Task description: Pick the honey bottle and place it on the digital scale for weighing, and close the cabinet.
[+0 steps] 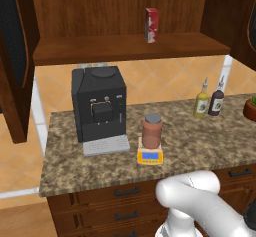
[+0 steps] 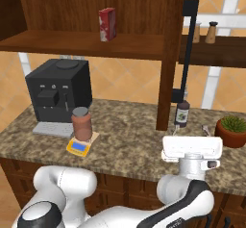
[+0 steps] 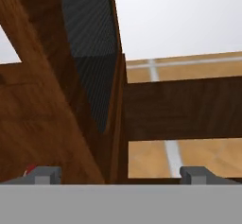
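End effector (image 3: 121, 173) is pointing at the edge of the open cabinet door (image 3: 90, 76), fingers spread wide, holding nothing. Jar (image 1: 152, 130) is sitting on the scale (image 1: 150, 156) on the table (image 1: 200, 146). Closing step appears in hand; next move likely calls for pushing the door shut.

A kitchen with a speckled brown granite counter (image 1: 200, 146) above wooden drawers (image 1: 125, 201) that have dark horizontal handles. The wall (image 1: 155, 81) behind is covered in orange-tan tiles. A black coffee machine (image 1: 99, 106) stands on the counter toward the left. Farther right are a slim yellow bottle (image 1: 201, 101) and a dark bottle (image 1: 216, 99) close together, then a potted green plant (image 2: 232, 130). Lighting is even.
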